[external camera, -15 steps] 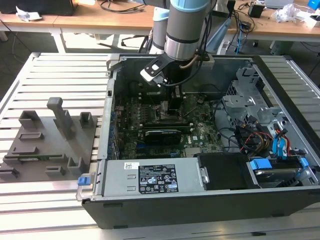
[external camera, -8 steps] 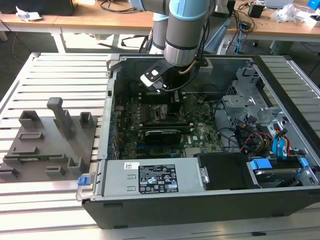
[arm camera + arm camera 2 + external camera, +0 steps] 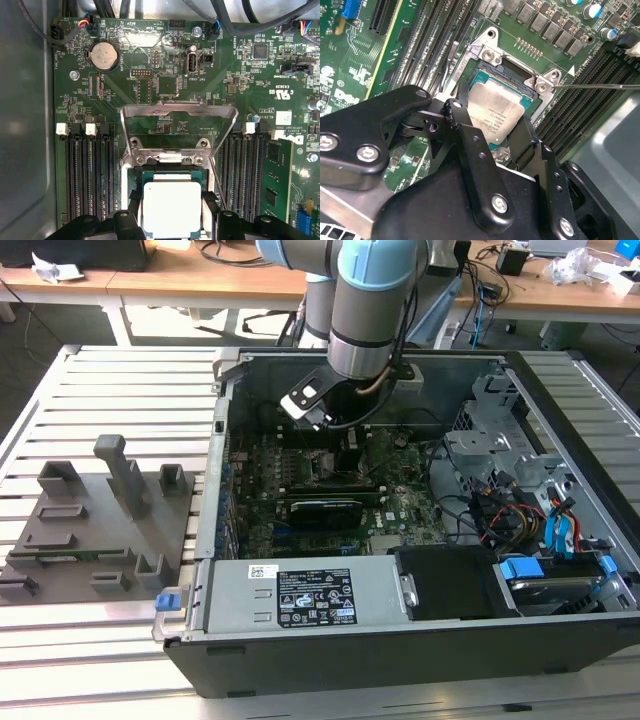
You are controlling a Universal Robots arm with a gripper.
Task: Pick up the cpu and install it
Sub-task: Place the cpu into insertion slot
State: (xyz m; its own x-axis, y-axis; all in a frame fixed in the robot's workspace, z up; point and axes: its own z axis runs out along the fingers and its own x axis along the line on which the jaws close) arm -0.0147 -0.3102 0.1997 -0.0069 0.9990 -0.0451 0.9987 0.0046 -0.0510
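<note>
My gripper (image 3: 338, 440) reaches down into the open computer case (image 3: 400, 640), over the motherboard (image 3: 400, 505). In both wrist views the cpu (image 3: 496, 114) (image 3: 172, 209), a flat square chip with a silvery top, lies between my two black fingers (image 3: 457, 117), which stand at its opposite edges without pressing on them. It sits level in or just above the black-framed socket (image 3: 517, 75); I cannot tell if it is fully seated. The socket's metal load plate (image 3: 178, 114) stands flipped open beyond the chip.
Memory slots (image 3: 87, 175) run along both sides of the socket. A thin metal lever (image 3: 600, 86) sticks out beside it. The power supply (image 3: 310, 600) and drive cage (image 3: 500, 445) crowd the case. A grey fixture (image 3: 90, 525) lies at the exterior view's left.
</note>
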